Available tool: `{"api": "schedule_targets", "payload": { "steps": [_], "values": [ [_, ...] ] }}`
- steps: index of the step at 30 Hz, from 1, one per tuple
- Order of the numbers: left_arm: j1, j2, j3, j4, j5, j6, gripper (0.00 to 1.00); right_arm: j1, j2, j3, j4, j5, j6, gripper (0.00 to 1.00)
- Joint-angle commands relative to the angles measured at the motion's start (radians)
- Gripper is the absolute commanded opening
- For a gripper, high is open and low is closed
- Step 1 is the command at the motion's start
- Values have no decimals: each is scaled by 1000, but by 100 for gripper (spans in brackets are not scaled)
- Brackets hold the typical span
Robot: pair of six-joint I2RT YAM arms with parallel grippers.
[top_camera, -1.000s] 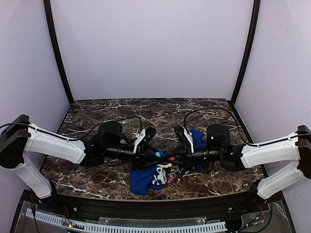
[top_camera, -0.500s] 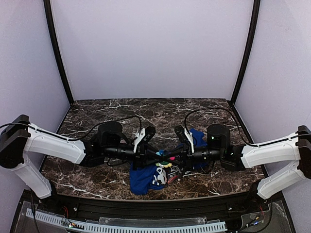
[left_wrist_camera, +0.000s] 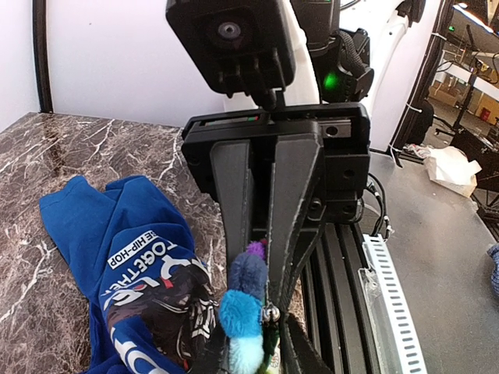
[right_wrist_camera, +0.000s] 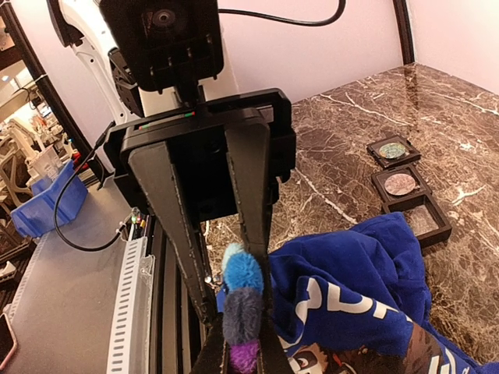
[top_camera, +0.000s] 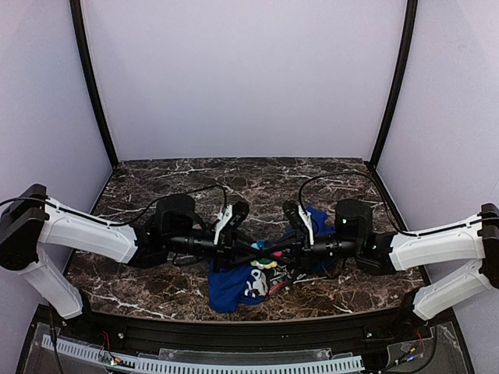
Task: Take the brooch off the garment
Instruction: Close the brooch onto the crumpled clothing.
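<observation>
The brooch (top_camera: 265,262) is a small fuzzy pin with blue, pale blue and purple tufts (left_wrist_camera: 245,300), seen again in the right wrist view (right_wrist_camera: 243,292). It hangs above the blue printed garment (top_camera: 230,287), which is bunched on the marble near the front edge. My left gripper (left_wrist_camera: 253,344) and right gripper (right_wrist_camera: 238,356) meet tip to tip over the cloth. Both are shut on the brooch from opposite ends. A small metal clasp (left_wrist_camera: 270,313) shows beside the tufts. The garment (left_wrist_camera: 129,253) lies left of the jaws in the left wrist view and to their right (right_wrist_camera: 366,273) in the right wrist view.
Three small dark square trays (right_wrist_camera: 399,185) sit in a row on the marble table (top_camera: 195,175) beyond the garment. The table's front edge with its black rail and white cable channel (left_wrist_camera: 390,312) runs right under the grippers.
The left gripper's jaws have narrowed onto the brooch. The right arm has shifted slightly to the right. The garment has barely moved.
</observation>
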Motion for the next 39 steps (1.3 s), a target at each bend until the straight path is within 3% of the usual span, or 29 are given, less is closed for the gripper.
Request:
{"api": "schedule_targets", "payload": {
  "steps": [1,39],
  "values": [
    [-22,-34,-2,68,54,-5,19,-2,-7,-13,42,6,3,0],
    [-22,26,82,-37,162,28,17,-2,65,34,9,-69,-32,0]
  ]
}}
